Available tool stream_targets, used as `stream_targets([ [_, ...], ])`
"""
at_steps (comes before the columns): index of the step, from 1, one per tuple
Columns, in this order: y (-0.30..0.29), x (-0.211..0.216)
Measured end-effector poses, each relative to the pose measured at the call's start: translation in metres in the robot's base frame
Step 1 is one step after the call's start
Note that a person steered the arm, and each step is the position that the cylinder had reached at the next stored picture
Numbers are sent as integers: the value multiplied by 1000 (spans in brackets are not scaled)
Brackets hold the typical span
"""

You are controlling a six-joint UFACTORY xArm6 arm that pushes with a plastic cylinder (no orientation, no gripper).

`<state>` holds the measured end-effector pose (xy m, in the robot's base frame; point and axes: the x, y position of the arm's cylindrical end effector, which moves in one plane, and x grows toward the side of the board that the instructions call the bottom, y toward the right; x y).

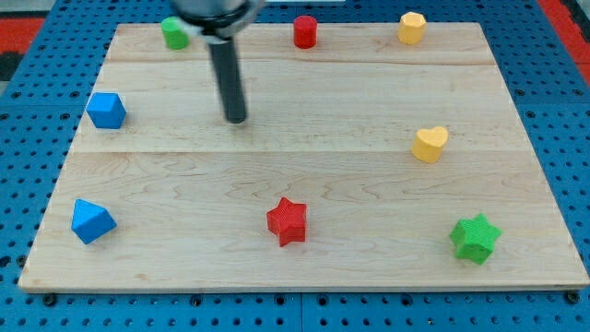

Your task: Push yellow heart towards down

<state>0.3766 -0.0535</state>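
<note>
The yellow heart lies on the wooden board at the view's right, about mid-height. My tip rests on the board left of centre, far to the left of the heart and slightly above its level. The dark rod rises from the tip toward the view's top. Nothing touches the heart.
A yellow hexagon, red cylinder and green block sit along the top edge. Blue blocks sit at the left and bottom left. A red star and green star lie near the bottom.
</note>
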Motion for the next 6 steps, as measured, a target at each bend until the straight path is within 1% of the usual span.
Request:
stream_targets([
  [1,43,-25],
  [2,135,-36],
  [3,213,-32],
  [4,226,18],
  [5,227,82],
  [6,223,114],
])
